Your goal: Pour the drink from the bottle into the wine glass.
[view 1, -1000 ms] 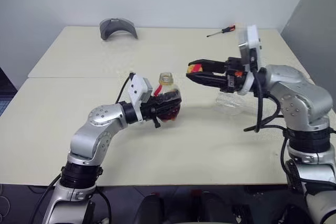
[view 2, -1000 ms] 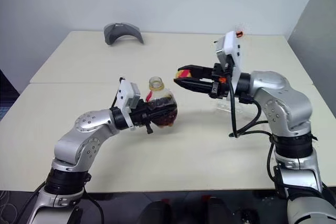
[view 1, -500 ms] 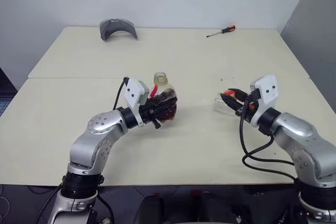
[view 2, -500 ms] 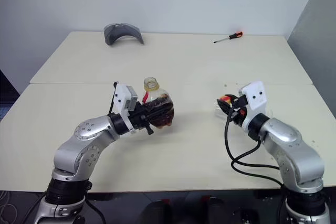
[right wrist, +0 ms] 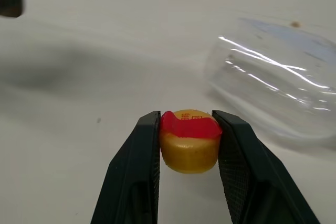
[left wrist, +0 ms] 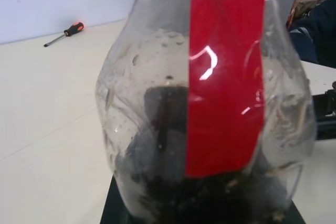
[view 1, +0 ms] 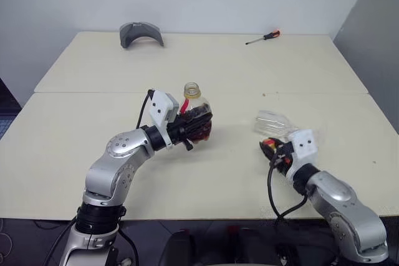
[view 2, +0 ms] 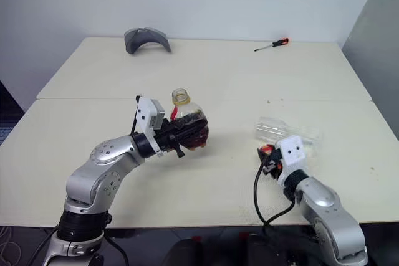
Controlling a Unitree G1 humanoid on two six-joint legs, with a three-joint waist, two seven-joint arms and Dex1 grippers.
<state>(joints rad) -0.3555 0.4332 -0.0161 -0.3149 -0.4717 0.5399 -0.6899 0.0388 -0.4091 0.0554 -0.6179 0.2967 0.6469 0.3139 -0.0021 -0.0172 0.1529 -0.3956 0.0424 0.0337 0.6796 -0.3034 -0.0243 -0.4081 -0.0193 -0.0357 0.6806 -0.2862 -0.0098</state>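
Pale tabletop (view 1: pixel 75 123) runs under both my arms, a grey curved piece (view 1: pixel 141 32) at its far left edge and a screwdriver (view 1: pixel 263 37) far right. On my left, my left gripper (view 1: pixel 190 126) stays clamped round the bottle (view 1: pixel 195 116), upright and uncapped, dark drink (view 1: pixel 201 131) low in its belly; it has barely moved. Right of it the glass (view 1: pixel 274 124) lies on its side on the table, not standing. Furthest right, my right gripper (right wrist: pixel 189 145) has dropped from high over the table to just above it, near the glass, its fingers (right wrist: pixel 139 166) pinching the yellow-and-red cap (right wrist: pixel 189 140). I judge the cap is about to be set aside; pouring cannot begin until the glass is stood up.
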